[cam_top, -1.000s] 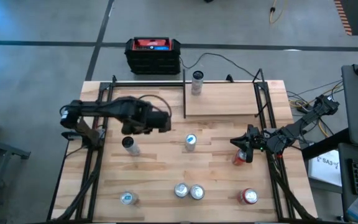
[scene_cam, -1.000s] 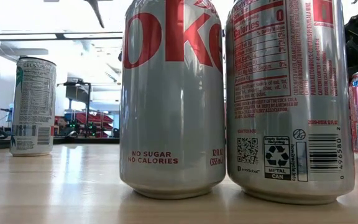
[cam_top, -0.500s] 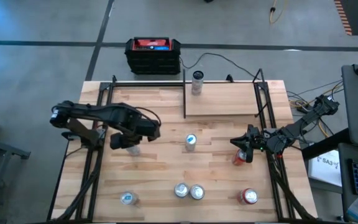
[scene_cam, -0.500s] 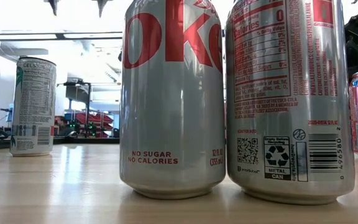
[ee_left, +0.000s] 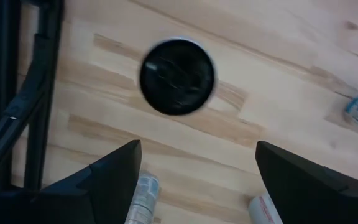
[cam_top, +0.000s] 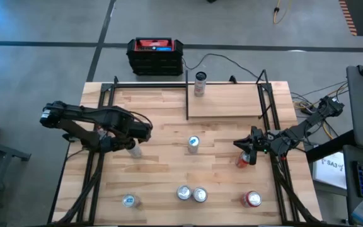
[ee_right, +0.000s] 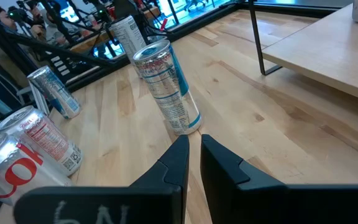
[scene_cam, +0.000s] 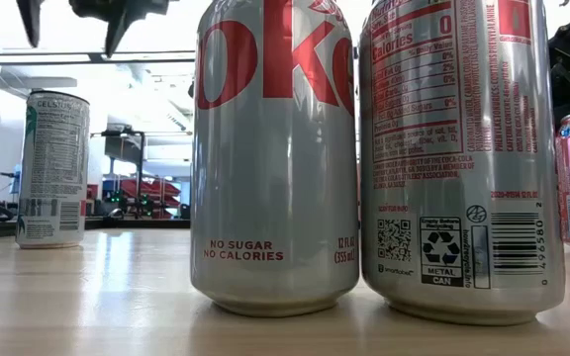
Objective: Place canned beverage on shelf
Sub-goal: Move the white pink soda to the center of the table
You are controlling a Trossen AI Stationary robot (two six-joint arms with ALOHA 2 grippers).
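Butcher-block planks, pale and striped with grain, make up the surface (cam_top: 162, 167), framed by thin black rods. Toward its far edge sits the shelf (cam_top: 232, 101), a smooth light-wood rectangle edged in black metal, with one slim cylindrical can (cam_top: 200, 82) upright at its far left corner. The left gripper (cam_top: 126, 142) hovers directly above a dark-topped can (ee_left: 177, 76), its blunt black fingers (ee_left: 114, 177) spread partway and holding nothing. The right gripper (cam_top: 246, 150) rests near the right rail, fingers pressed together and empty. Two glossy silver cola cans (cam_top: 191, 193) stand touching near the front edge.
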